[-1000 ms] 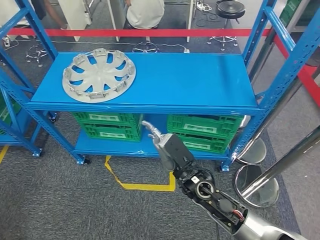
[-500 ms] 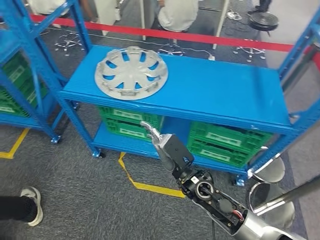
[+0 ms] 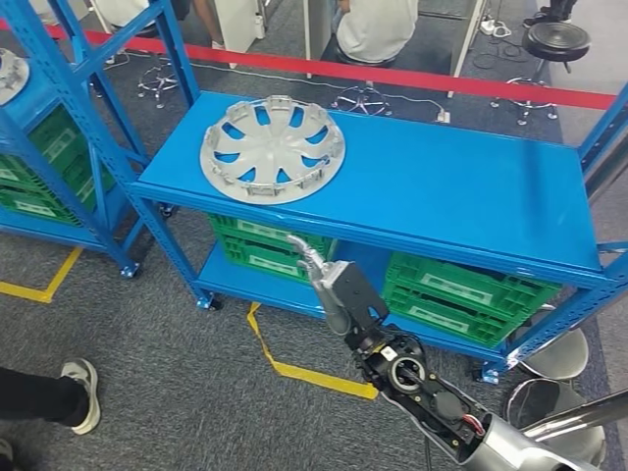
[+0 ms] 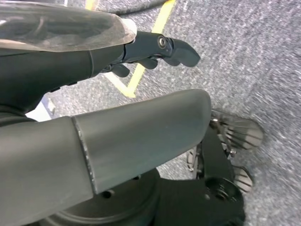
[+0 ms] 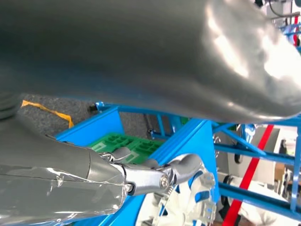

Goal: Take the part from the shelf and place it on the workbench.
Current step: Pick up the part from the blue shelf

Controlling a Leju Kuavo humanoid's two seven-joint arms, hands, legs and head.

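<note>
— What are the right hand [image 3: 335, 285] fingers [image 3: 302, 247] doing?
— Spreading apart, holding nothing, held in front of the blue metal shelf [image 3: 459, 182].
— The part?
— One silver plastic wheel cover [image 3: 273, 148] is lying on the shelf top; four green crates [image 3: 459, 289] are sitting underneath.

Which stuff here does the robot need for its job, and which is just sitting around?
Needed:
wheel cover
blue shelf
right hand

Just around:
green crates
red barrier tape
black stool
person's shoe
</note>
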